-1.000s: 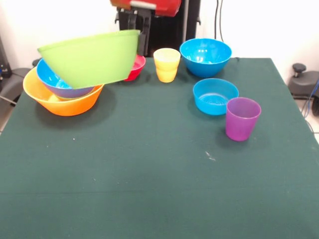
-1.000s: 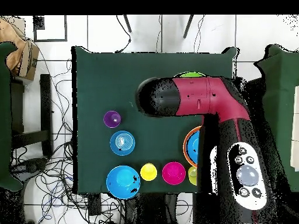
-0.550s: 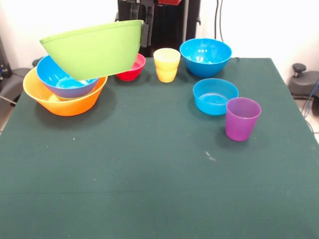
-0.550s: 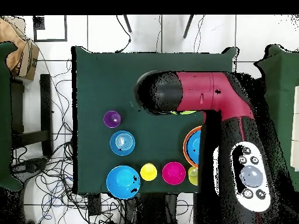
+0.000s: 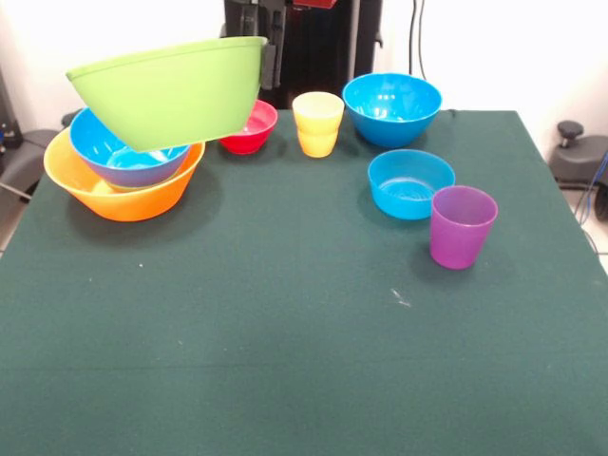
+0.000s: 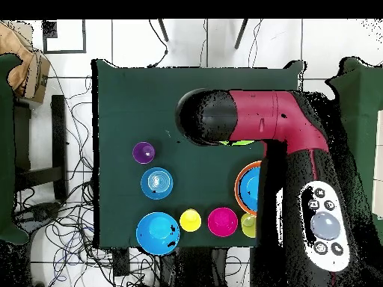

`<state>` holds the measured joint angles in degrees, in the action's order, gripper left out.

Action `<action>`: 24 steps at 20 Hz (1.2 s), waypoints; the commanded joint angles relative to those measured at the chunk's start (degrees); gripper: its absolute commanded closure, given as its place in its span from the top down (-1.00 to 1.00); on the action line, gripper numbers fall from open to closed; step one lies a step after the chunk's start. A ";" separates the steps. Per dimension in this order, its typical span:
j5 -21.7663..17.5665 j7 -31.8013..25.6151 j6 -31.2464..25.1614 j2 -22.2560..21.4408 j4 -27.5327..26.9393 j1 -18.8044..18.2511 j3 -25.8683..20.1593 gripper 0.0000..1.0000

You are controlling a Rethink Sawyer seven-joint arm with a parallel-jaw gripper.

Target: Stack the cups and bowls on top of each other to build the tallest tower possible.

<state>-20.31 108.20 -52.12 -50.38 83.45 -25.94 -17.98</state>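
My end effector (image 5: 269, 47) is gripping the right rim of the large lime green plastic bowl (image 5: 171, 93), holding it tilted in the air in front of the large blue bowl (image 5: 123, 152) nested in the huge orange-yellow bowl (image 5: 119, 195) at the desk's (image 5: 285, 332) far left. The translucent purple cup (image 5: 462, 226) is standing at the right.
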 commanded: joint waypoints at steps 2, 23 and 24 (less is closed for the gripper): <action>-1.08 -0.35 1.07 2.49 3.31 -1.14 0.58 -1.00; -4.96 -0.01 18.39 0.67 18.36 -4.18 2.71 -1.00; -5.13 0.01 18.62 0.81 18.38 -4.00 2.93 -1.00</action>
<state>-20.31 108.20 -36.61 -50.55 96.06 -30.59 -16.18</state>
